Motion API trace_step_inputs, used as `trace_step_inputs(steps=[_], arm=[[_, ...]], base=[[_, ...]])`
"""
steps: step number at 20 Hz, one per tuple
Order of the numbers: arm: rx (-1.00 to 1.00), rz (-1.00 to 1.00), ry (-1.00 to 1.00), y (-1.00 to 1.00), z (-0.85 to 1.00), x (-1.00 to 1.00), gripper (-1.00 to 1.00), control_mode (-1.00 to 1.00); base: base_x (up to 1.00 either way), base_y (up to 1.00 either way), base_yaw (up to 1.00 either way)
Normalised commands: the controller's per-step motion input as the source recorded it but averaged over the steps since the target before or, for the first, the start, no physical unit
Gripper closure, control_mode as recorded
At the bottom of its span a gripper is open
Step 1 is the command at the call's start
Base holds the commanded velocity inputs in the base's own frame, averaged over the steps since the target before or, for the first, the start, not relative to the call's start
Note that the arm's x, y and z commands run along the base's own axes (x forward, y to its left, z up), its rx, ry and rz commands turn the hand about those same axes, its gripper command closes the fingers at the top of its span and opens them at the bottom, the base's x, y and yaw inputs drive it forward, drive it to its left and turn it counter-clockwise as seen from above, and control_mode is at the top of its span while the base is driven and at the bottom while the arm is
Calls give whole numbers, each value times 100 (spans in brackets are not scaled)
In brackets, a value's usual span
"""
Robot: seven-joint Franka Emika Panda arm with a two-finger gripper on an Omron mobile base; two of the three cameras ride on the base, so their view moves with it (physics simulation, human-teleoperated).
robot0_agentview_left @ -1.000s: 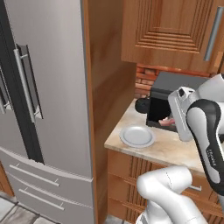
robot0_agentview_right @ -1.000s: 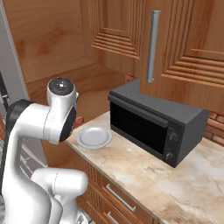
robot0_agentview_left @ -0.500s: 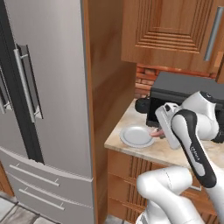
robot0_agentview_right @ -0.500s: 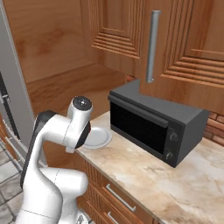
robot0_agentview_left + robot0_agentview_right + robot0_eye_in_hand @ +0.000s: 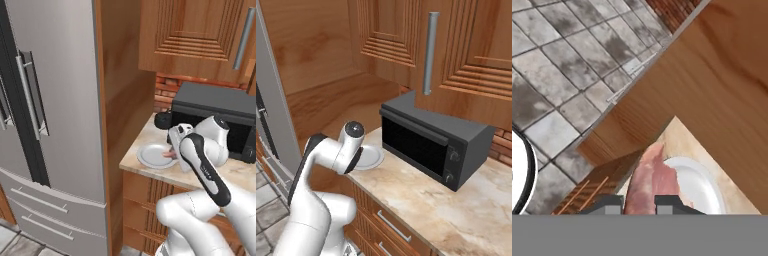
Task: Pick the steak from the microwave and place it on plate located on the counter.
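The gripper (image 5: 638,204) was clamped on the steak (image 5: 649,182), which jutted out past its fingertips over the near rim of the plate (image 5: 698,186). From the left, pink meat (image 5: 170,154) showed at the plate's (image 5: 151,156) edge; from the right, the arm hid it, the plate (image 5: 370,158) beside the closed microwave (image 5: 431,141).

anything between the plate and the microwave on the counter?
In the right base view, only bare counter lies between the plate and the microwave; they stand apart.
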Motion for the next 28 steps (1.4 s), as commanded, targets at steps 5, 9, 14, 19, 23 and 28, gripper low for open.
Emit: trace_step_inputs(steps=[5, 9, 14, 19, 23, 28], arm=[[0, 0, 5, 0, -20, 64, 100, -100], [0, 0, 8, 0, -54, 45, 100, -100], [0, 0, 4, 0, -32, 34, 100, -100], [0, 0, 0, 0, -1, 32, 100, -100], [0, 0, 0, 0, -19, 38, 100, -100], [0, 0, 0, 0, -41, 25, 100, -100]], base=[[0, 0, 0], [0, 0, 0], [0, 0, 0], [0, 0, 0], [0, 0, 0], [0, 0, 0]])
